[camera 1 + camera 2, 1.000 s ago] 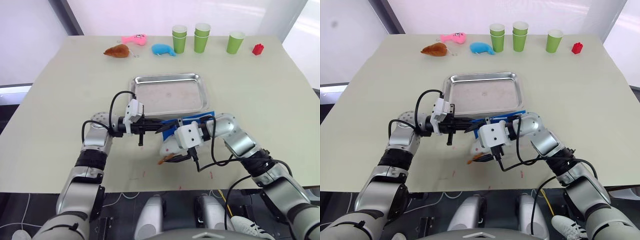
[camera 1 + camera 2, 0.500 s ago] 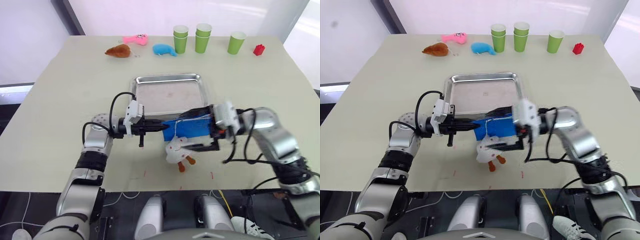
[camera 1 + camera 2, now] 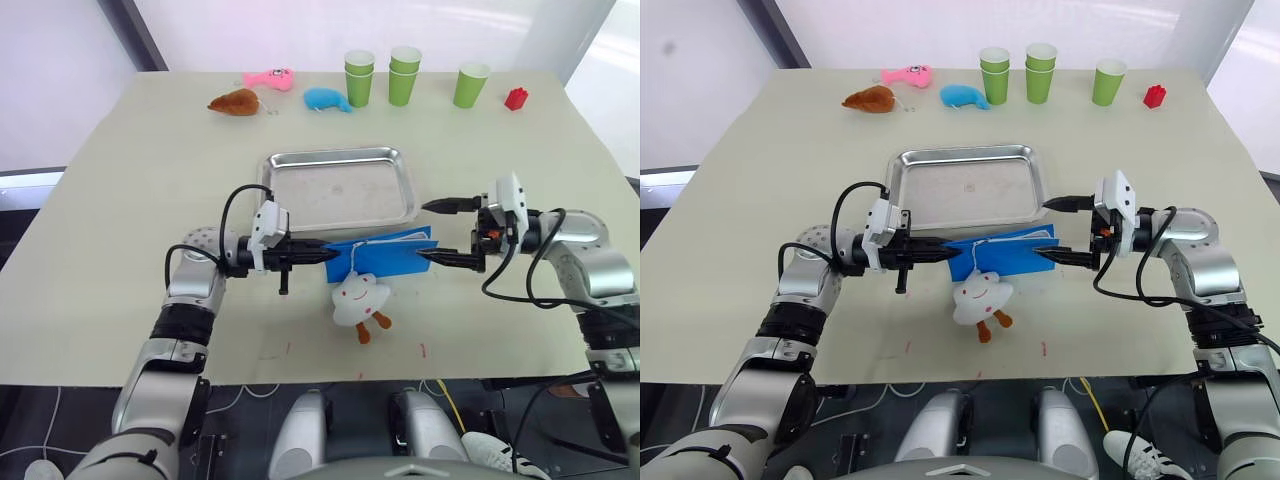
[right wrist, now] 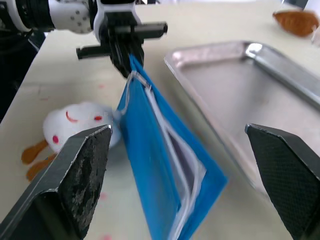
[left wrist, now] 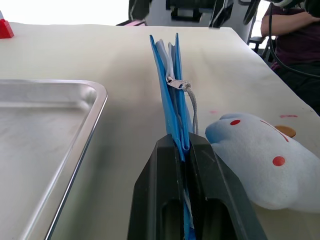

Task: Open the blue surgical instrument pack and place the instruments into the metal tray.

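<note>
The left arm reaches inward across the front, its gripper clamped tight on the pack's edge. The right arm is bent at the elbow, its gripper pointing inward toward the left one, fingers spread wide apart, holding nothing.

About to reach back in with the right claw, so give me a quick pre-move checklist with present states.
1. Left claw clamped on the pack edge: ok.
2. Right claw open and off the pack: ok.
3. Pack open: partly; the far end gapes with pale lining showing, the near end is pinched shut.
4. Instruments exposed: cannot tell.
5. Tray bare for instruments: ok.
6. White plush toy lies against the pack, tethered by a cord: not ok, it may drag.
</note>
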Motion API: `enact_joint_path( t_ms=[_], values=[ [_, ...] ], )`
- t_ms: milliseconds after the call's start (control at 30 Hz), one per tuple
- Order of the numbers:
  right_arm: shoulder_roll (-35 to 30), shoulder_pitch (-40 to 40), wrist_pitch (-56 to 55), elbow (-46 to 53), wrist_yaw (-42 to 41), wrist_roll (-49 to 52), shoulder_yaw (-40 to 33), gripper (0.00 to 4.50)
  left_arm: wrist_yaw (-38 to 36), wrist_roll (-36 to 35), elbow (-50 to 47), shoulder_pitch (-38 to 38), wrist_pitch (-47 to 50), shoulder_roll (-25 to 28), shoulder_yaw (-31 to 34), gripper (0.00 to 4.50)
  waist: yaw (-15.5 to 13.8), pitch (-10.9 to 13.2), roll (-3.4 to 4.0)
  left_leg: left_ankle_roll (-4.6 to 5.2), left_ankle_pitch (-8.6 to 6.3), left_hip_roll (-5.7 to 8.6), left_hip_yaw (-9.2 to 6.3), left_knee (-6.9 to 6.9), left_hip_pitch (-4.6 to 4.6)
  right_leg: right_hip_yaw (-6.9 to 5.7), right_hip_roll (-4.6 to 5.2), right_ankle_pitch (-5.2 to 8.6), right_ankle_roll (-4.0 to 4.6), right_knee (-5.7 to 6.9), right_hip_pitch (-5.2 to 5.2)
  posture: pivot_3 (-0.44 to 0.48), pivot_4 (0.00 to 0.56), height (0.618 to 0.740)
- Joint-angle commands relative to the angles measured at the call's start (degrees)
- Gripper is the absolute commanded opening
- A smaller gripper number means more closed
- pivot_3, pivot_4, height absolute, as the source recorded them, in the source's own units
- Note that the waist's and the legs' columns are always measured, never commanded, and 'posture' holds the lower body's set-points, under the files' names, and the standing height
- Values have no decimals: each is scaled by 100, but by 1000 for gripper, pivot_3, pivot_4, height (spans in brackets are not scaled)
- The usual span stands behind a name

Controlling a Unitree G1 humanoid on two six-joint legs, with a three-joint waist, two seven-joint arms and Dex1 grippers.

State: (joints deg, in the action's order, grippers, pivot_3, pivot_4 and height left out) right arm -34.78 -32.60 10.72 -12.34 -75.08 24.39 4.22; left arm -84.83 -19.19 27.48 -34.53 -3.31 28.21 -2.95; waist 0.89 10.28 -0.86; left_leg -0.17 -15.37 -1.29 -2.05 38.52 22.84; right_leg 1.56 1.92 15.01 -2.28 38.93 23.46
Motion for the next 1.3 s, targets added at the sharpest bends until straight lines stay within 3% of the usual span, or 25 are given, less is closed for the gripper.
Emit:
enact_joint_path(
  t_ms=[33, 300, 400, 633, 767, 900, 1000, 1033, 1067, 1100, 1133, 1300],
  values=[
    [46, -193, -193, -190, -175, -109, 40, 4475, -4, 36, -158, 33, -6, -3, -71, 0, 0, 0, 0, 0, 0, 0, 0, 0, 0, 0, 0, 0, 0, 0, 0, 0, 150, 740],
    [343, -448, -309, -904, -301, -417, 197, 4475, -12, 49, -166, 11, -41, -10, -88, 0, -5, 0, 0, -1, 0, 0, 1, 0, 0, 0, 0, 0, 0, -1, 0, 0, 150, 740],
    [372, -459, -282, -952, -404, -424, 194, 3614, -1, 50, -194, 33, -45, -8, -88, 0, -4, 0, 0, -1, 0, 0, 1, 0, 0, 0, 1, 0, 0, -2, 0, 0, 150, 740],
    [400, -450, -287, -983, -518, -441, 165, 16, 42, 31, -336, 144, 33, -13, -91, 0, -2, 0, 0, -1, 0, 0, 0, 0, 0, 0, 1, 0, 0, -1, 0, 0, 150, 740],
    [409, -482, -362, -1068, -581, -503, 179, 16, 62, 30, -386, 172, 155, 15, -94, 0, -2, 0, 0, -1, 0, 0, 0, 0, -1, 0, 0, 0, 0, 1, 0, 0, 150, 740],
    [404, -501, -390, -1126, -634, -519, 174, 0, 173, -15, -532, 204, 310, 96, -2, 1416, 5, 0, 0, -1, 0, 0, 0, 0, -1, 0, 0, 0, 0, 1, 0, 0, 150, 740],
    [390, -493, -348, -1100, -692, -511, 167, 0, 284, -71, -685, 259, 363, 229, 159, 2807, 10, 0, 1, -1, 0, -1, -1, 0, 0, 0, 0, 0, 0, 0, 1, 0, 150, 740],
    [374, -495, -340, -1087, -726, -516, 177, 0, 323, -107, -755, 293, 396, 317, 242, 3493, 10, 0, 1, -1, 0, -1, -1, 0, 0, 0, 0, 0, 0, 0, 2, 0, 150, 740],
    [357, -496, -324, -1067, -747, -519, 181, 0, 358, -173, -882, 353, 469, 439, 351, 3607, 11, 0, 1, -1, 0, -1, -2, 0, 0, 0, 0, 0, 0, 0, 2, 0, 150, 740],
    [344, -484, -300, -1035, -751, -517, 179, 0, 380, -241, -1036, 431, 543, 549, 435, 4261, 25, 0, 1, -1, 0, -1, 0, 0, 0, 0, 0, 0, 0, 1, 2, 0, 150, 740],
    [337, -474, -282, -1013, -755, -511, 172, 0, 394, -308, -1208, 513, 631, 646, 492, 4437, 36, 0, 1, -1, 0, -2, 0, 0, 0, 2, -1, 0, 0, 0, 2, 0, 150, 740],
    [326, -487, -307, -1090, -811, -488, 130, 0, 511, -630, -2540, 1087, 1062, 1029, 631, 4437, 16, 1, 2, -1, 0, -3, 2, -2, 0, 3, 1, 0, 0, -3, 2, 0, 150, 740]
  ],
)
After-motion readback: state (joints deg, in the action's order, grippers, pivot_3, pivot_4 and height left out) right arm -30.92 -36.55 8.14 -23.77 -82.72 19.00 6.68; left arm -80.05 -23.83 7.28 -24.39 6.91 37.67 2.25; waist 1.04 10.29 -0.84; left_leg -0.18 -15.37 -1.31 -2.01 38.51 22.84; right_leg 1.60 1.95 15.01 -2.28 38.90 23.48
